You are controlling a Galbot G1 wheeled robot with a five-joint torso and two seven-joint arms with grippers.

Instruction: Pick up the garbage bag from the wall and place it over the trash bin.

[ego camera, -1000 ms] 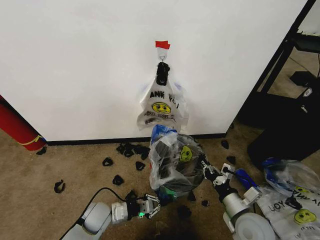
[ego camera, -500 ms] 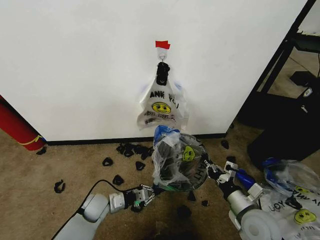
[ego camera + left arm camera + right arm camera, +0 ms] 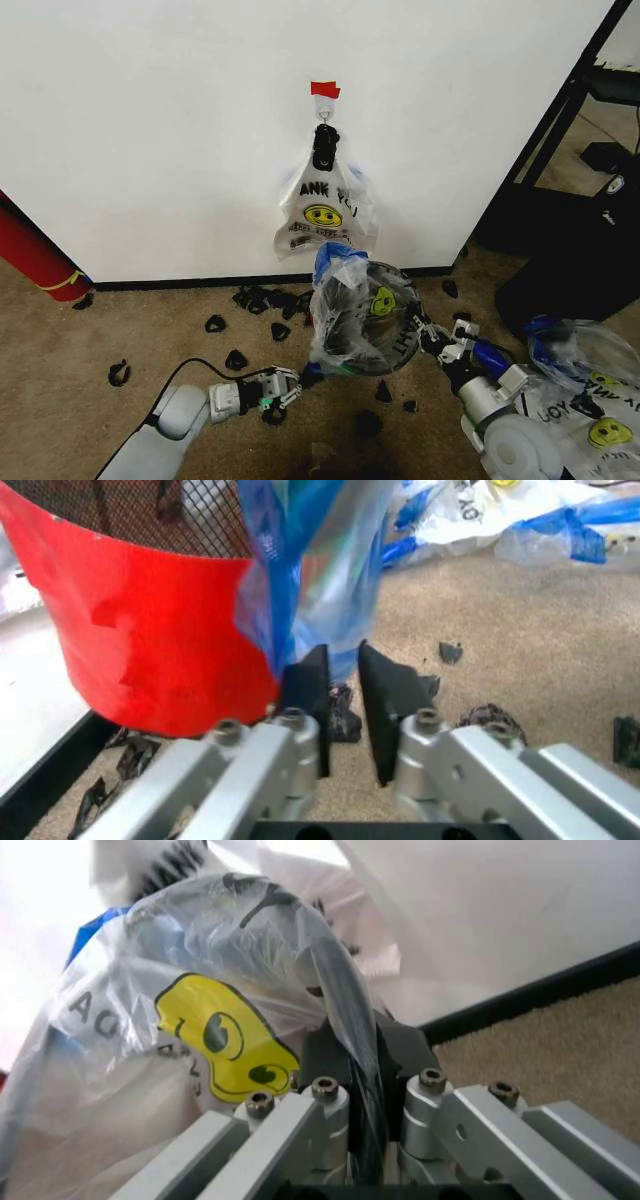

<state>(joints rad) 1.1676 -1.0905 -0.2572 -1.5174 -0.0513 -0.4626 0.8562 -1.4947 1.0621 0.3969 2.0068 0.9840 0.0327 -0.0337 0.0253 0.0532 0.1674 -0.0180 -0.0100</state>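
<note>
Translucent garbage bag (image 3: 352, 312): now draped over the trash bin (image 3: 140, 622) below the wall (image 3: 150, 130) hook, pulled further down than a moment ago. Right gripper (image 3: 362, 1095): clamped on the bag's film at the bin's rim. Left gripper (image 3: 342, 697): has withdrawn slightly from the bin's base, jaws narrowly apart, apparently holding nothing. Covering only partly done.

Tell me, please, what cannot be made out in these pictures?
- Trash bin inside: head view, covered by the garbage bag.
- Bag edge at the left hand: left wrist view, blurred, so contact is unclear.
- Right hand's fingertips: right wrist view, wrapped in bag plastic.
- Hanging bags' lettering: head view, first letters folded away.
</note>
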